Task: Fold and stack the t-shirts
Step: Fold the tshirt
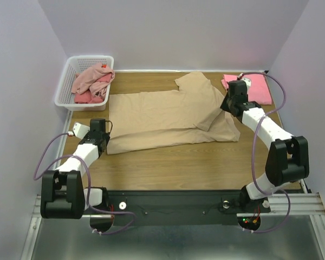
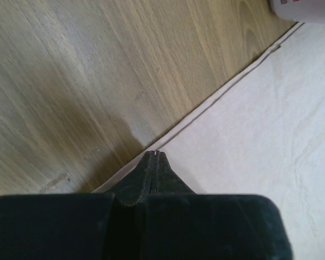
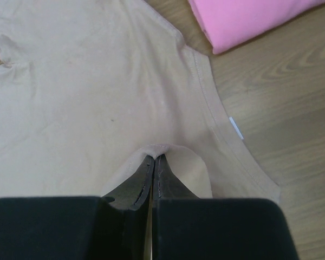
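A large beige t-shirt (image 1: 162, 116) lies spread across the middle of the table, its right part folded over. My left gripper (image 1: 104, 140) is at its near left hem corner. In the left wrist view the left gripper (image 2: 154, 153) is shut right on the hem of the beige shirt (image 2: 271, 124). My right gripper (image 1: 226, 105) is at the shirt's right side. In the right wrist view the right gripper (image 3: 154, 156) is shut on a raised fold of the beige shirt (image 3: 86, 92). A folded salmon-pink shirt (image 1: 254, 88) lies at the back right and shows in the right wrist view (image 3: 244, 19).
A white lattice basket (image 1: 65, 81) stands at the back left. It holds a crumpled dusty-pink shirt (image 1: 89, 78) and a red one (image 1: 100, 89). Bare wood table (image 1: 173, 162) runs along the front. Walls close in the back and both sides.
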Controlling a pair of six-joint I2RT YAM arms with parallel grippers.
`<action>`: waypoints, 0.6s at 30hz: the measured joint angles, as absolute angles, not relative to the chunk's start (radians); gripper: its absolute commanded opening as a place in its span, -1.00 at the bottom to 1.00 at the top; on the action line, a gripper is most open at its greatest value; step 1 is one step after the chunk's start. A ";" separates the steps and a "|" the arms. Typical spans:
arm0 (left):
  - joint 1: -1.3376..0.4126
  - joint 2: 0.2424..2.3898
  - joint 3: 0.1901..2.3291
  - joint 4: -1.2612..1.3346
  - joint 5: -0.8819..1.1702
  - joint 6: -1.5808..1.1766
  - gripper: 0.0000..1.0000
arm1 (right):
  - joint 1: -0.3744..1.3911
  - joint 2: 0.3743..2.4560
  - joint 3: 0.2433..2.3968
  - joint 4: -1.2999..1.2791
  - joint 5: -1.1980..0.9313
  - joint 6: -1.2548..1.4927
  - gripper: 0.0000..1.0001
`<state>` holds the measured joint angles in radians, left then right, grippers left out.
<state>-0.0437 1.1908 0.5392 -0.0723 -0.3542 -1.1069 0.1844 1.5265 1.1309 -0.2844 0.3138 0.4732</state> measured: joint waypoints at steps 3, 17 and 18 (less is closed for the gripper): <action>-0.041 1.244 0.553 -0.068 -0.347 -1.090 -1.00 | 0.181 1.571 1.162 -0.274 0.290 0.429 -0.99; -0.031 1.356 0.648 -0.051 -0.288 -0.997 0.97 | 0.170 1.800 1.317 -0.267 0.188 0.332 0.98; -0.031 1.338 0.648 -0.066 -0.288 -0.991 0.97 | 0.170 1.792 1.312 -0.266 0.178 0.343 1.00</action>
<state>-0.0307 1.3384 0.6476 -0.0662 -0.2882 -0.9909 0.1696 1.7920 1.3125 -0.2665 0.1776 0.3431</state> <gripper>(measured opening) 0.985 0.872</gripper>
